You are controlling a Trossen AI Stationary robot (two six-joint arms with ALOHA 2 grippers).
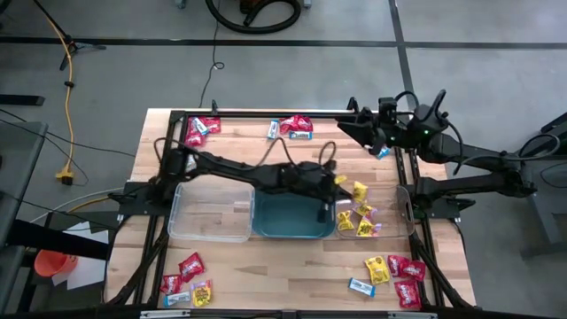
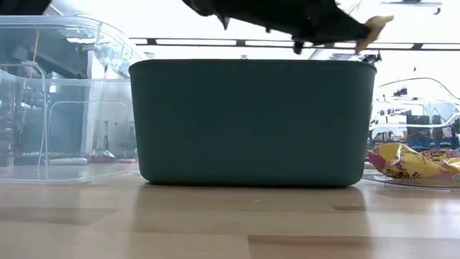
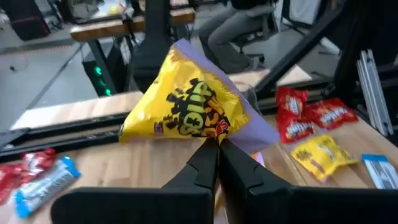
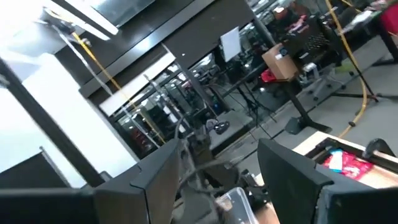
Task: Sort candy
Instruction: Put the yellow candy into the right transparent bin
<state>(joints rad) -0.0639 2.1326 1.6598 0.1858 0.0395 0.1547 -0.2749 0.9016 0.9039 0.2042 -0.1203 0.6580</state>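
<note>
Yellow candy packet (image 3: 183, 112) pinched in our left gripper (image 3: 217, 144), jaws closed; our right gripper (image 4: 214, 165) partly open, empty, raised.

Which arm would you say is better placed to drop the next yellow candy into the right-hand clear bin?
The left. Its gripper is shut on a yellow packet, poised beside the right clear bin, which already holds yellow packets. The right gripper is open near the table's far edge, holding nothing.

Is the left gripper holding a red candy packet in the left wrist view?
No: the left gripper is shut on a yellow candy packet, while the red packets lie on the table beyond it.
</note>
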